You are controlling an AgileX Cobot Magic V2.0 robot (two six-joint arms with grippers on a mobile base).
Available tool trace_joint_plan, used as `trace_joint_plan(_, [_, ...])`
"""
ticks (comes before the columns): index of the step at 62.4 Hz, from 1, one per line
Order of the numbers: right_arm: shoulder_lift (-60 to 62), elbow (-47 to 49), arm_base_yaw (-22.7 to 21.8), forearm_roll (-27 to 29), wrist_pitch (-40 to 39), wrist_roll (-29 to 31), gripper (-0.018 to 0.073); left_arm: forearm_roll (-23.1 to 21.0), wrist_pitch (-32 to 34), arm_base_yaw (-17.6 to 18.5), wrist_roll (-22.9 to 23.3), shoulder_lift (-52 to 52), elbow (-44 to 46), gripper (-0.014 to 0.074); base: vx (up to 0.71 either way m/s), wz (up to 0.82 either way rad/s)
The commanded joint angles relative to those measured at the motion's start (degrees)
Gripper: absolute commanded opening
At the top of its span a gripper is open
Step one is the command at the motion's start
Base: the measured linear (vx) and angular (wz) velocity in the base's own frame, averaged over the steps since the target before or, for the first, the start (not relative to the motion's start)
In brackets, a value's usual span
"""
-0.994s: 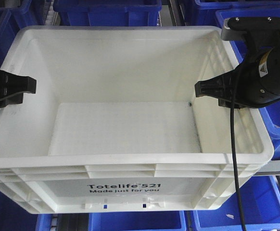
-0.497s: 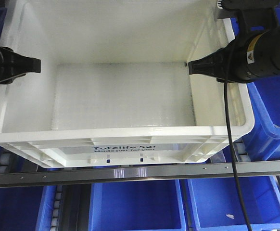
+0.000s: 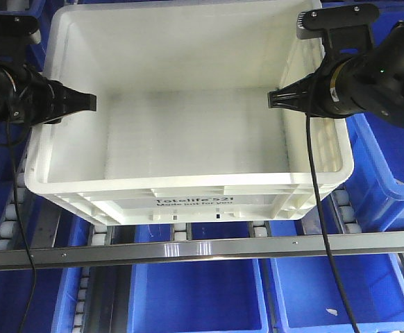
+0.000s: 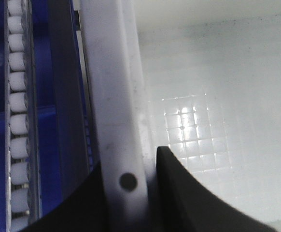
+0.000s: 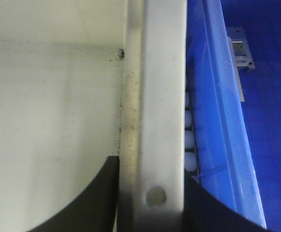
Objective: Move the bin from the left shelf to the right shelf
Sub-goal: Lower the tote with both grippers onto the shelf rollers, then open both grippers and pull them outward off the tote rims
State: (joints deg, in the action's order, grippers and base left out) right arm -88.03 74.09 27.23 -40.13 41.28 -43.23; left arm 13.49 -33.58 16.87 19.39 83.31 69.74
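One bin [image 3: 188, 201], white, empty: we judge it light, stiff, smooth-walled, best held at both short sides.
Front view: it sits over the roller lane [image 3: 7, 232] among blue bins [image 3: 195, 305], left gripper [image 3: 63, 104] and right gripper [image 3: 292, 97] straddling opposite side walls.
Left wrist: fingers [image 4: 179, 193] pinch the rim [image 4: 114, 96] from both faces.
Right wrist: likewise, we record fingers [image 5: 87, 203] closed on rim.

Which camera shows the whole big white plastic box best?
The exterior front-facing view: it shows the large white rectangular plastic bin whole, all four walls, its floor and the black print on its front. Each wrist view shows only a strip of one side rim and a bit of the inside.
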Motion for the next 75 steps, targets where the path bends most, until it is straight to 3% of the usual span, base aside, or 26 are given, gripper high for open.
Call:
trace_joint_plan(1, [1.46, 2.24, -0.02, -8.91, -6.99, -0.65, 0.0082, 4.98, 7.27, 0.57, -2.16, -2.67, 2.37, 0.0128, 0.00, 0.00])
trace_joint_plan(10, [0.84, 2.24, -0.02, -8.91, -8.49, -0.96, 0.0082, 7.31, 6.75, 0.57, -2.16, -2.67, 2.37, 0.0128, 0.00, 0.00])
trace_joint_plan(41, [-1.88, 2.24, -0.02, -8.48, -8.47, -1.10, 0.0093, 7.15, 3.67, 0.57, -2.16, -1.83, 2.37, 0.0128, 0.00, 0.00])
trace_joint_plan(50, [-2.05, 2.24, -0.02, -8.45, -7.36, -1.10, 0.0132, 7.15, 2.62, 0.57, -2.10, -1.78, 2.37, 0.0141, 0.00, 0.00])
trace_joint_plan(61, [-2.05, 2.24, -0.02, -8.39, -7.34, -1.10, 0.0218, 7.09, 1.13, 0.57, -2.10, -0.74, 2.37, 0.0233, 0.00, 0.00])
trace_joint_plan(75, [-2.05, 2.24, -0.02, -8.44, -7.16, -1.10, 0.0353, 7.15, 0.26, 0.57, -2.10, -0.02, 2.37, 0.0417, 0.00, 0.00])
